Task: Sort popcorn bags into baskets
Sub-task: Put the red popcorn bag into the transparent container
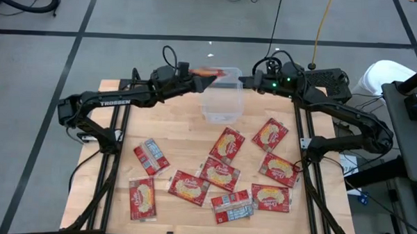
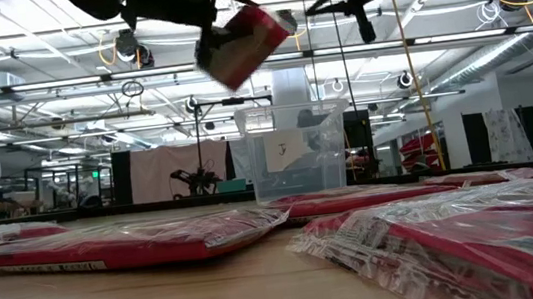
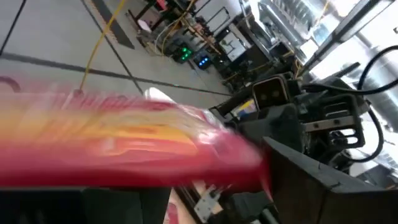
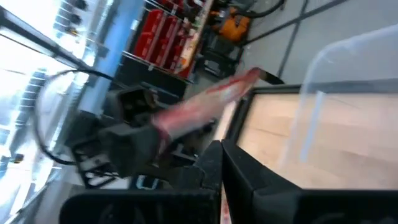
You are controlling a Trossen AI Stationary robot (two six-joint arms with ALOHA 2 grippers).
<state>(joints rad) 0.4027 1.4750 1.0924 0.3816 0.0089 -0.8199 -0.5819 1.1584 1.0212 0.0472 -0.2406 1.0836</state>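
One popcorn bag (image 2: 242, 43) just let go by left pincer (image 1: 189, 71); low view shows it above tub (image 2: 299, 152).

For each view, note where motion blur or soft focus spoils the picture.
Left wrist view: the falling popcorn bag is smeared by motion. Right wrist view: the same bag is streaked. Low view: the nearest bags are soft. High view: sharp, apart from the falling bag.

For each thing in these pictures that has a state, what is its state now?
Left gripper: partly open, letting go of popcorn bag, raised beside the tub's rim.
Falling popcorn bag: in the air, tilted, above the tub.
Clear tub: upright, open, looks empty.
Right gripper: raised at the tub's other side, holds nothing.
Loose popcorn bags: lying flat on the table, some overlapping.
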